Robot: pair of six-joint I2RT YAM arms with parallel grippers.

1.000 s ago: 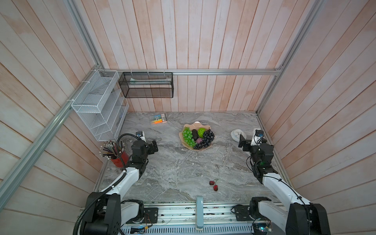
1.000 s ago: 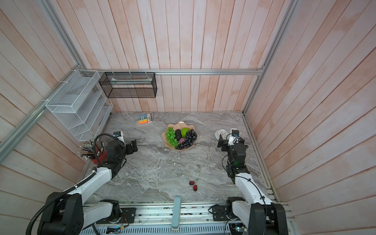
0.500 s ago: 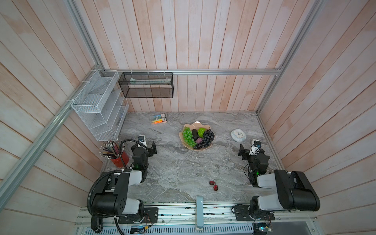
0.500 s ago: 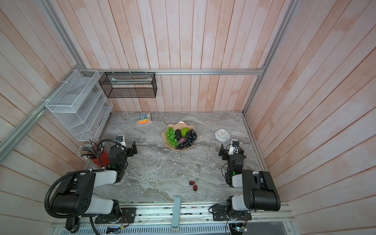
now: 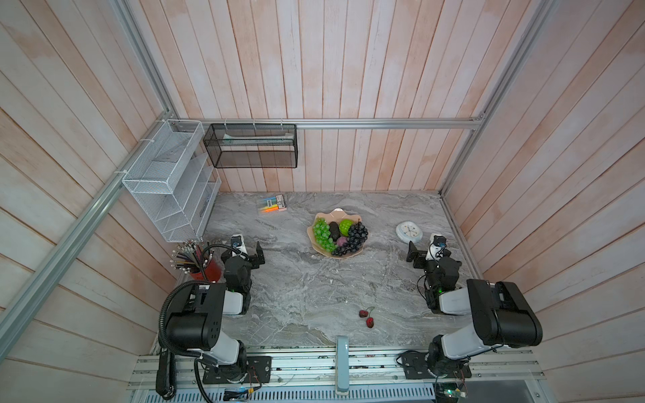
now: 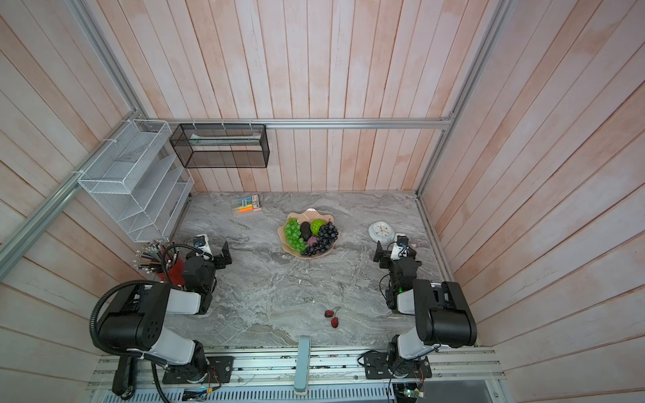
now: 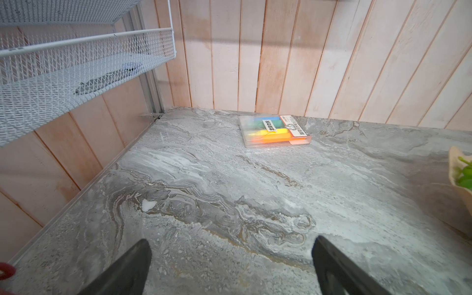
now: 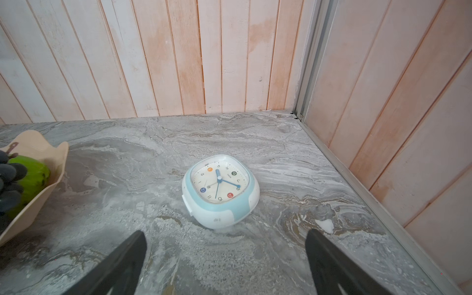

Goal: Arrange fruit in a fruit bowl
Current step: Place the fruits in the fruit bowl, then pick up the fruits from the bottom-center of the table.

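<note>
On the tabletop (image 5: 296,279), the fruit bowl (image 5: 336,211) holds green grape bunch (image 5: 321,232), dark purple grape bunch (image 5: 356,235) and avocado (image 5: 334,229). The red cherries (image 5: 366,316) lie well outside it. The left end effector (image 7: 231,242) and right end effector (image 8: 226,233) stand open, empty.

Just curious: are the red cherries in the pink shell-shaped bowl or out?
Out. The red cherries lie on the grey marble tabletop, apart from the peach-pink scalloped bowl.
</note>
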